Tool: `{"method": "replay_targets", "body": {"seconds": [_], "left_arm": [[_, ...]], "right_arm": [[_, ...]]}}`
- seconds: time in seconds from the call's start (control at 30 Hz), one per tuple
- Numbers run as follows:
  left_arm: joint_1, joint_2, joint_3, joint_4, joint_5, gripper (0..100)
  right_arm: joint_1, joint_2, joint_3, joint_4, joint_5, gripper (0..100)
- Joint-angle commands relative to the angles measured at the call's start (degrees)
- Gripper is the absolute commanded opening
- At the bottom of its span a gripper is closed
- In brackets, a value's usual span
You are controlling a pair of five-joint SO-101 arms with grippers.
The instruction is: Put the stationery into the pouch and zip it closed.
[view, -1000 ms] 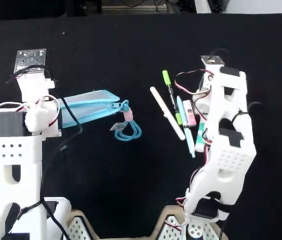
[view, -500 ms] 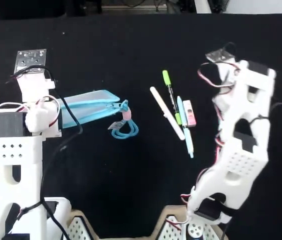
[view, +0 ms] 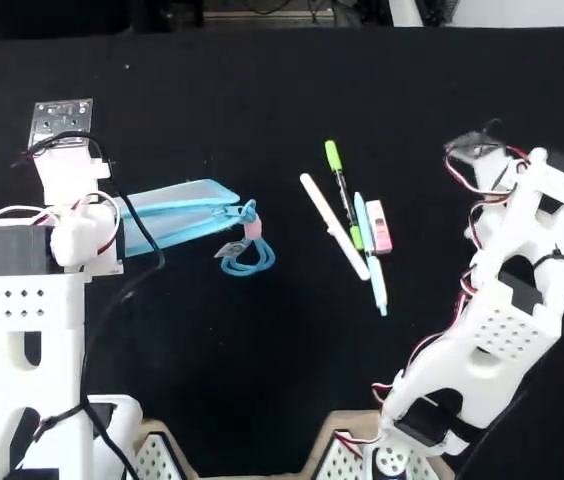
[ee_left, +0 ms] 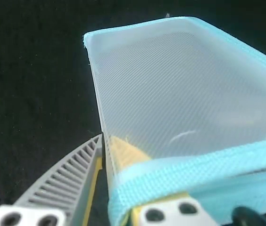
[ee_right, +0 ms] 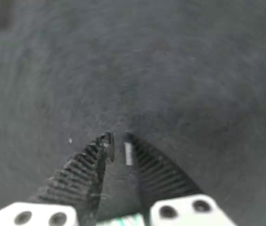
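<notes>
1. Left wrist view: the left claw (ee_left: 108, 141) pinches one edge of the pale blue mesh pouch (ee_left: 180, 94), and a yellow pad shows through the fabric.
2. Right wrist view: the right claw (ee_right: 118, 141) hangs over the black desk (ee_right: 194, 70), its tips almost pressed together, a white-and-teal item between its fingers.
3. High view: the pouch lies left of centre with a blue cord loop (view: 250, 258) at its end. Well apart from it, a white pen (view: 334, 226), green highlighter (view: 340, 190), blue pen (view: 369, 252) and pink eraser (view: 378, 226) lie clustered on the desk.

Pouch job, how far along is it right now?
Nothing is packed yet. The left gripper clamps one end of the pouch; the right gripper holds a white-and-teal item over bare cloth. The white pen, green highlighter, blue pen and pink eraser lie loose. Loading and zipping remain.
</notes>
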Motion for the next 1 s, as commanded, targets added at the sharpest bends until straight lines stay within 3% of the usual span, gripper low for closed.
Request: {"method": "replay_targets", "body": {"seconds": [0.0,0.1,0.27,0.57,0.77,0.97], "left_arm": [[0.6,0.4,1.3,-0.6,0.4,3],[0.6,0.4,1.3,-0.6,0.4,3],[0.6,0.4,1.3,-0.6,0.3,3],[0.7,0.4,1.3,-0.6,0.3,3],[0.8,0.4,1.3,-0.6,0.3,3],[0.7,0.4,1.3,-0.4,0.4,3]], "right_arm": [[1.8,-0.7,-10.0,9.5,-21.2,17.2],[6.3,-0.4,-13.7,18.8,-25.1,15.8],[17.0,-0.7,-10.1,15.4,-24.9,16.0],[27.7,-0.4,-9.5,14.7,-22.2,16.0],[30.2,-0.3,-7.2,14.0,-20.6,16.0],[27.8,-0.4,3.3,4.0,-21.0,16.0]]}}
